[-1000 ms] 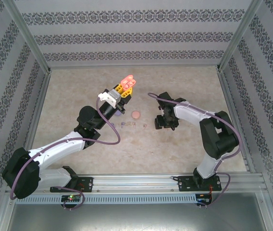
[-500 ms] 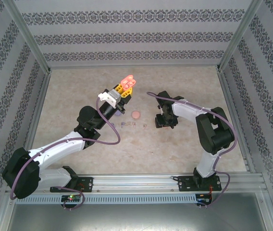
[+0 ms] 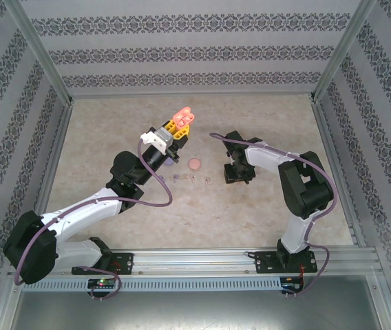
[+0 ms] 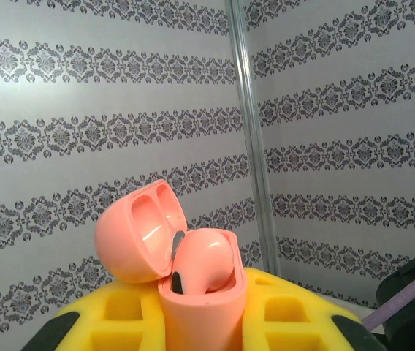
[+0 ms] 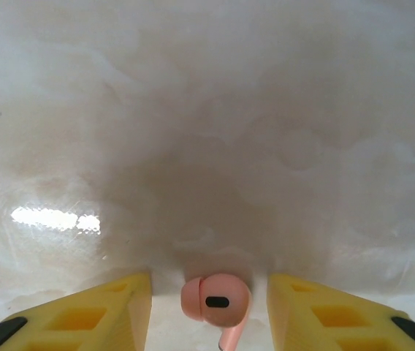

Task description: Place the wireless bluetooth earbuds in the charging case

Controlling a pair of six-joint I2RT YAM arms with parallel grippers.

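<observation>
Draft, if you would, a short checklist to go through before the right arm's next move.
1. Earbud centred between the fingers of the right gripper: ok.
2. Right gripper open, with a gap on each side of the earbud: ok.
3. Charging case clamped in the left gripper: ok.
4. Lid swung open: ok.
5. Free seat left in the charging case: cannot tell; one seat looks filled, the other is hidden.
</observation>
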